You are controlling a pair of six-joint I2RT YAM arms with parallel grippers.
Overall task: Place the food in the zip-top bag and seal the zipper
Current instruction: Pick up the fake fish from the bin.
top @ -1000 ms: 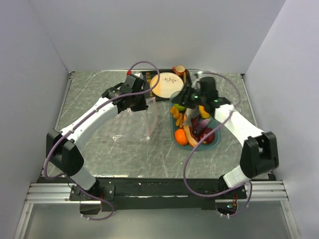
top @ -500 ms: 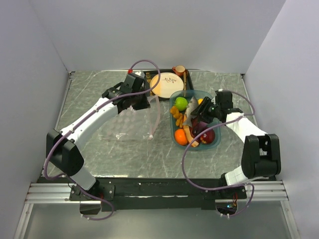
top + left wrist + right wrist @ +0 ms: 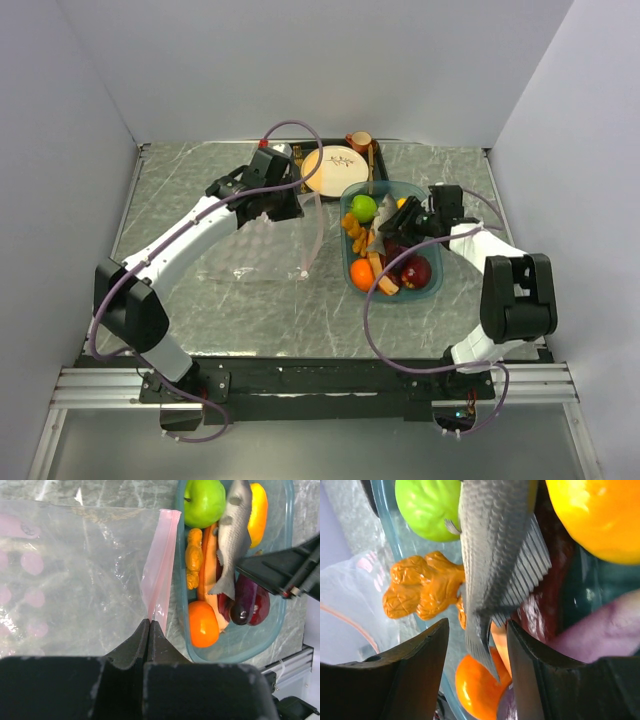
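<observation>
- Bag of large, clear, crinkly flat plastic (image 3: 250, 258) lies on the grey marbled tabletop (image 3: 170, 170), just left of a teal translucent oval tray (image 3: 400, 296)
- Its zipper, a long thin pale pink strip (image 3: 161, 560), runs along the bag edge that faces the tray; in the top view this edge stands lifted off the table at its far end
- Left gripper (image 3: 150, 626) has its jaws pressed tight together on the pink strip, pinching the bag by that edge
- All the toy food sits in the tray: a green apple (image 3: 204, 502), a round orange (image 3: 202, 624), a red apple (image 3: 416, 270), a grey scaly fish (image 3: 232, 530), a glossy purple eggplant (image 3: 244, 605), a knobbly orange-yellow piece (image 3: 193, 557) and a smooth yellow-orange piece (image 3: 258, 507)
- The fish lies on top of the pile, head towards the green apple
- Right gripper (image 3: 477, 625) reaches into the tray from the right with jaws partly spread; they straddle the fish's tail with a gap on each side and grip nothing
- Beyond the tray, a cream-and-orange round plate (image 3: 335, 170) and a small brown cup (image 3: 358, 141) stand at the back of the table
</observation>
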